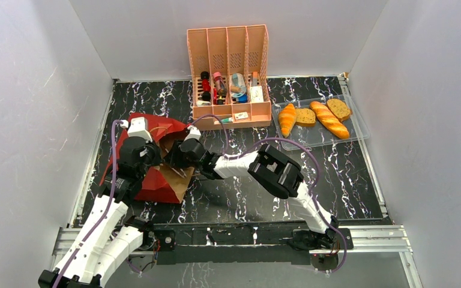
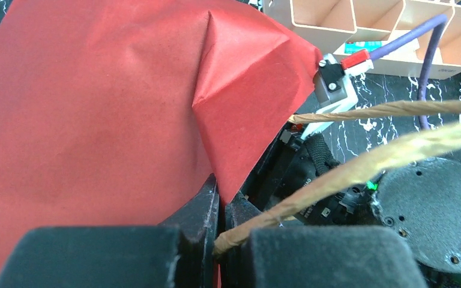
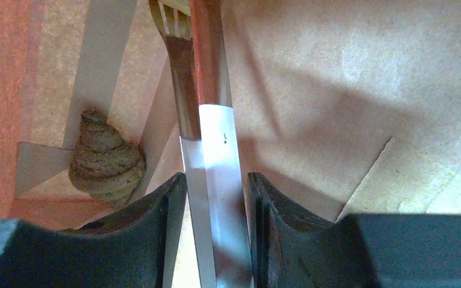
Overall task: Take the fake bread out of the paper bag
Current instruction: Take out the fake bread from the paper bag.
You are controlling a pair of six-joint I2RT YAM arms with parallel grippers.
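The paper bag (image 1: 156,185) lies on its side at the left of the table, red outside and brown inside. My left gripper (image 1: 151,157) is shut on the bag's red edge (image 2: 96,108) by a twisted handle (image 2: 366,162); its jaws (image 2: 222,210) pinch the paper. My right gripper (image 1: 177,157) reaches into the bag's mouth. Inside (image 3: 336,72), its jaws (image 3: 216,192) are on both sides of a long narrow bar (image 3: 216,138), white near me and red-brown farther in. A brown spiral toy poop (image 3: 105,159) lies left of it. A croissant (image 1: 287,118), a baguette (image 1: 329,119) and two slices lie outside.
The outside breads rest in a clear plastic tray (image 1: 360,131) at the back right. A pink slotted organizer (image 1: 228,45) with small bottles and boxes stands at the back centre, close behind the bag (image 2: 336,18). White walls enclose the table on three sides.
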